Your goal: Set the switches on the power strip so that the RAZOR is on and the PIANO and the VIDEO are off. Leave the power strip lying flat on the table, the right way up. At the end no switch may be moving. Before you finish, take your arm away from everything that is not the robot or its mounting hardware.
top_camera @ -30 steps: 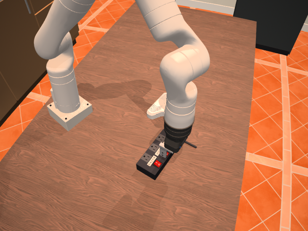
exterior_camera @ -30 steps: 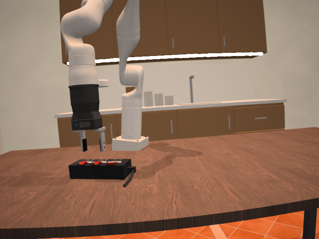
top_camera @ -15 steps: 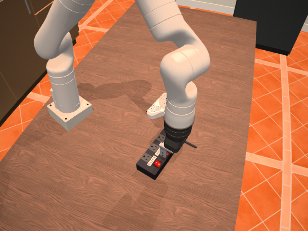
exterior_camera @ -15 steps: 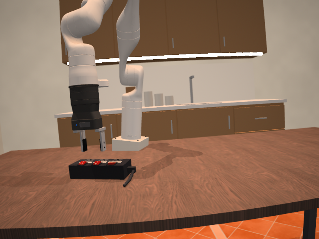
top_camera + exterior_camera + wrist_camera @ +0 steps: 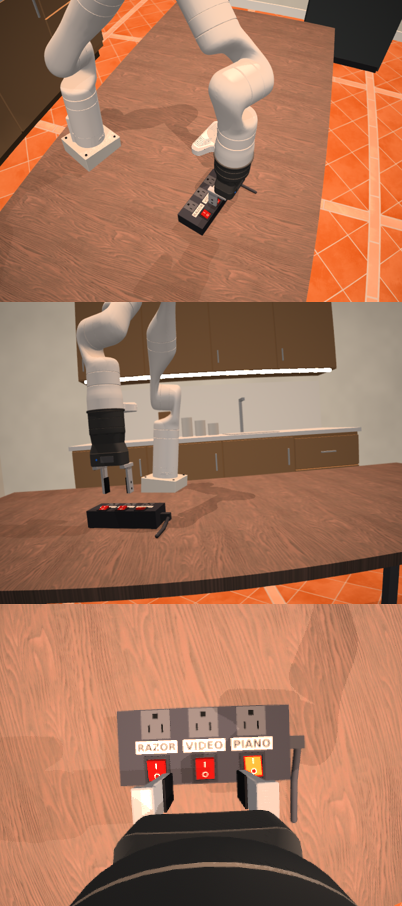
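here we see one black power strip [image 5: 202, 729] lying flat and face up on the wooden tabletop [image 5: 155, 90], toward the near right part of it in the top view. it carries three sockets in a row, three white labels beneath them, and three rocker switches beneath those. the labels read razor, video and piano. the razor switch [image 5: 156, 768] and the video switch [image 5: 204, 768] show plain red, while the piano switch [image 5: 253, 766] glows orange-yellow. one short dark cord [image 5: 163, 524] leaves the end of the strip by the piano socket and rests on the wood.

directly above the strip hangs the one end effector [image 5: 116, 480], pointing straight down, released and spread to its full width with nothing between its two fingers. in the exterior view the fingertips sit clear above the strip, not touching it. in the wrist view one finger [image 5: 155, 795] stands just below the razor switch and the other below the piano switch.

further out we count one pale arm on one square base [image 5: 112, 144], and three light canisters [image 5: 199, 427] on the counter behind.
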